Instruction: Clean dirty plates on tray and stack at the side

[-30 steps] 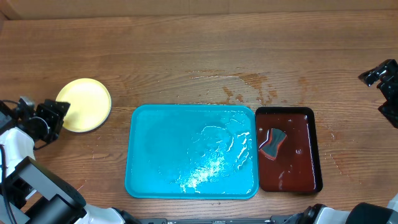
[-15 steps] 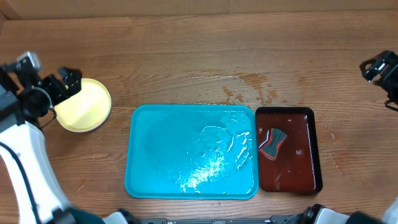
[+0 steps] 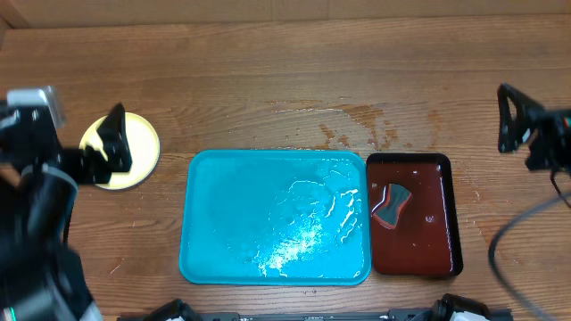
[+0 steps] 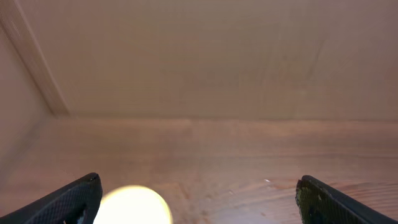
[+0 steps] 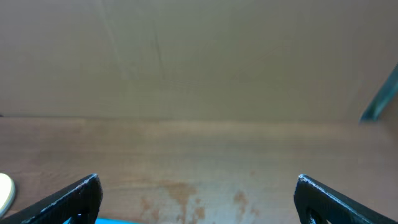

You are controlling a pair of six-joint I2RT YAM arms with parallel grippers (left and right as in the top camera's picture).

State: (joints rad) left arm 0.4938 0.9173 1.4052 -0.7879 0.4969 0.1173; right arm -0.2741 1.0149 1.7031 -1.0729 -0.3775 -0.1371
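A pale yellow plate [image 3: 138, 143] lies on the wooden table left of the tray; only its top shows, and I cannot tell how many plates lie under it. It also shows in the left wrist view [image 4: 134, 205]. The turquoise tray [image 3: 214, 214] is wet and holds no plates. My left gripper [image 3: 103, 152] is open and empty, raised above the plate's left part. My right gripper [image 3: 513, 120] is open and empty, raised at the far right. The left fingers [image 4: 199, 202] and the right fingers [image 5: 199, 199] are spread wide apart.
A dark red-brown tray [image 3: 437, 178] holding liquid and a sponge [image 3: 391, 204] stands right of the turquoise tray. Wet stains [image 3: 357, 129] mark the table behind both trays. A cardboard wall [image 4: 205, 56] runs along the far side.
My left arm has risen toward the camera and moved forward, over the plate's left part. My right gripper has risen. The plate and trays have not moved.
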